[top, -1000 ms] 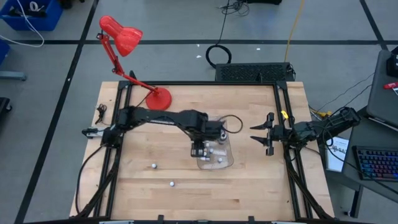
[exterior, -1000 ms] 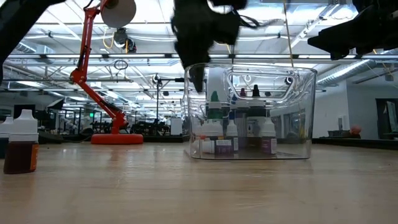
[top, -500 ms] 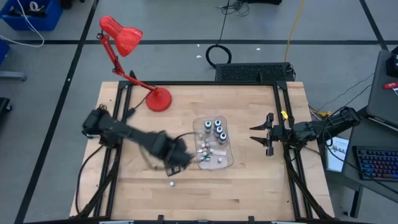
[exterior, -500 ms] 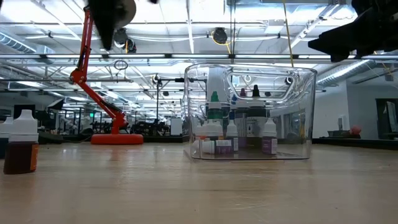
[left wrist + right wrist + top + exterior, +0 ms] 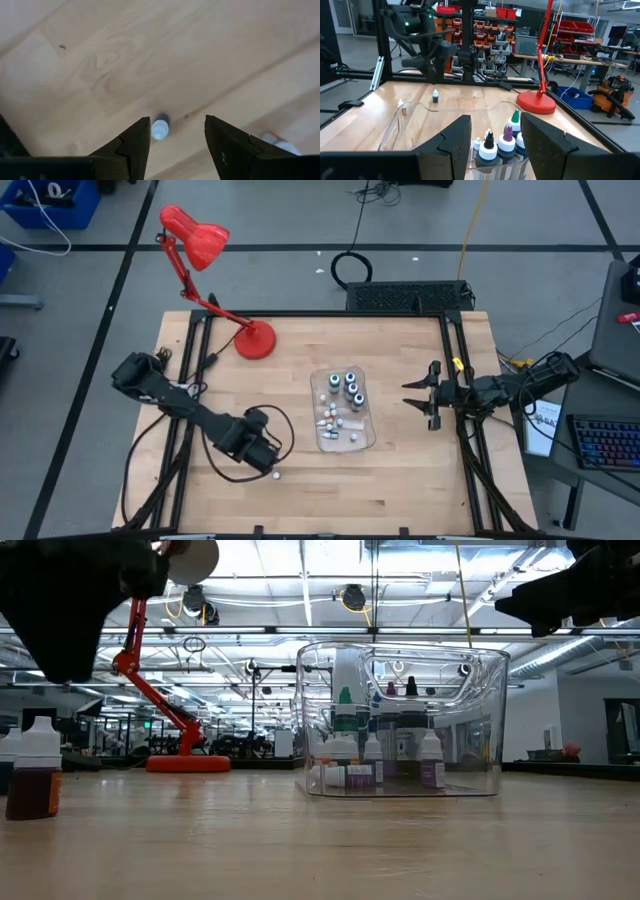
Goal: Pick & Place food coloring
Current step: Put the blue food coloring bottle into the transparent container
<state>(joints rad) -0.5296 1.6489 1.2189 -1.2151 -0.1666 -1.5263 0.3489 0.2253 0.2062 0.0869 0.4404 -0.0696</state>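
While reading from the left: red lamp at the table's back-left, base on the wood. Forward of it, left gripper low over the left-front wood, pointed down, jaws partway open, gripping nothing. Straight below in the left wrist view, a loose bottle, tiny, whitish, upright on the wood, close to one finger's inner side; cannot tell if touching. Second loose bottle beside the other finger, on its outer side, partly hidden. Near mid-table, well apart from the left gripper, clear tray flat on the wood. Inside it, food coloring bottles: four bigger upright ones with dark and green tops at the back end, several tinier whitish ones toward the front end, some of them lying down. Further right, right gripper raised near the table's right edge, aimed at the tray but apart from it, jaws partway open, empty. Dark keyboard past the table's right edge.
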